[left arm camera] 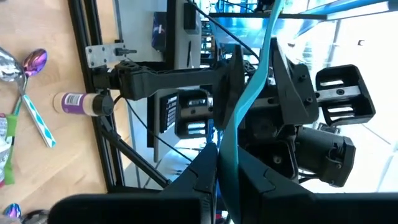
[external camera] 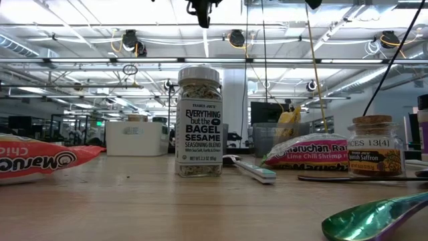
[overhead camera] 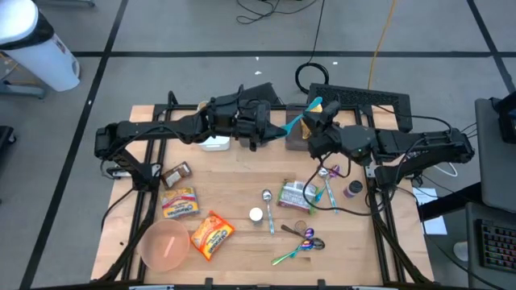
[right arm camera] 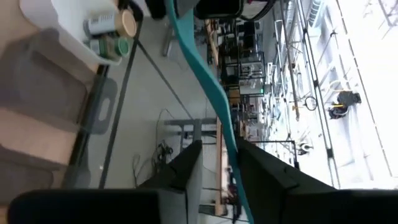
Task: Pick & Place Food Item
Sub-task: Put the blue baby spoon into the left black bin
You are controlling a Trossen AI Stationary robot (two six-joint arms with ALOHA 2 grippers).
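A thin teal item [overhead camera: 297,122], seen edge-on, hangs high above the table's far middle between my two grippers. My left gripper [left arm camera: 227,163] reaches level from the table's left and is shut on it. My right gripper [right arm camera: 221,152] faces it from the right. Its fingers are open and stand on either side of the teal item [right arm camera: 211,93]. In the low view only the arms' undersides show, at the top edge. My left gripper pinches one end of the teal item [left arm camera: 227,177] between its two fingers, coming level from the table's left. The item stands out past the fingertips toward my right gripper, lifted clear of the table. My right gripper has the teal item [right arm camera: 231,146] running close along one finger; whether it touches, I cannot tell.
On the table lie two ramen packets [overhead camera: 179,201] [overhead camera: 211,234], a pink bowl [overhead camera: 165,244], a seasoning jar [external camera: 199,120], a green packet [overhead camera: 294,196], several spoons [overhead camera: 300,242], a small spice jar [overhead camera: 353,189] and a brown bar [overhead camera: 176,171]. A white tub [overhead camera: 215,142] and a grey bin [overhead camera: 297,138] stand below the grippers.
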